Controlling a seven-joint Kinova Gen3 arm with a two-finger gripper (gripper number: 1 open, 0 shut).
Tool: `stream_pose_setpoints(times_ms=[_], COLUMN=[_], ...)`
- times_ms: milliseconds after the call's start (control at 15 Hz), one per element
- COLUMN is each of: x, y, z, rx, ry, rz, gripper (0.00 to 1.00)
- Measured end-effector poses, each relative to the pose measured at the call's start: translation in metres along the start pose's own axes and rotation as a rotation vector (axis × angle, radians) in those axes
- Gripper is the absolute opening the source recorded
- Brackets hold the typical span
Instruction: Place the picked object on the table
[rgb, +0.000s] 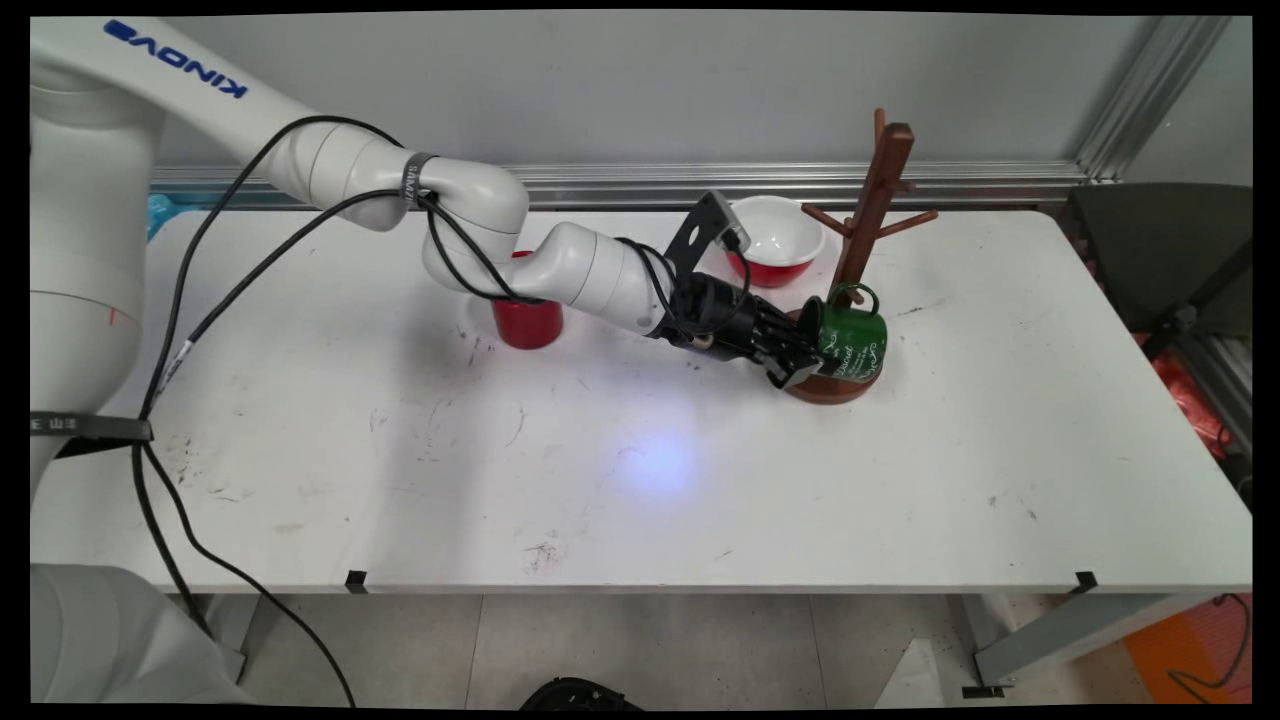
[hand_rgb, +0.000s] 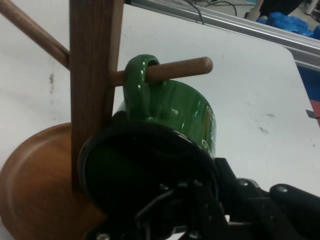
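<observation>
The pincer (rgb: 800, 352) is clamping the green mug (rgb: 852, 343) by its rim, keeping the handle (hand_rgb: 140, 82) threaded over a peg (hand_rgb: 175, 70) of the wooden mug tree (rgb: 868, 215) directly ahead, above its round base (hand_rgb: 35, 190).

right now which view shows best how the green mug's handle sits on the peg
The hand view: the green mug fills it, its handle looped over a peg of the mug tree. The main view shows the mug small at the gripper, the peg hardly visible.
</observation>
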Motion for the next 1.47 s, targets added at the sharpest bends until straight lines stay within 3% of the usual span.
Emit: stream_pose_setpoints(times_ms=[733,1467], x=[0.000,0.024], y=[0.028,0.054], z=[-0.024,-0.065], rx=[-0.028,-0.034], ry=[-0.013,-0.003], rz=[-0.005,0.014], gripper=[0.00,0.00])
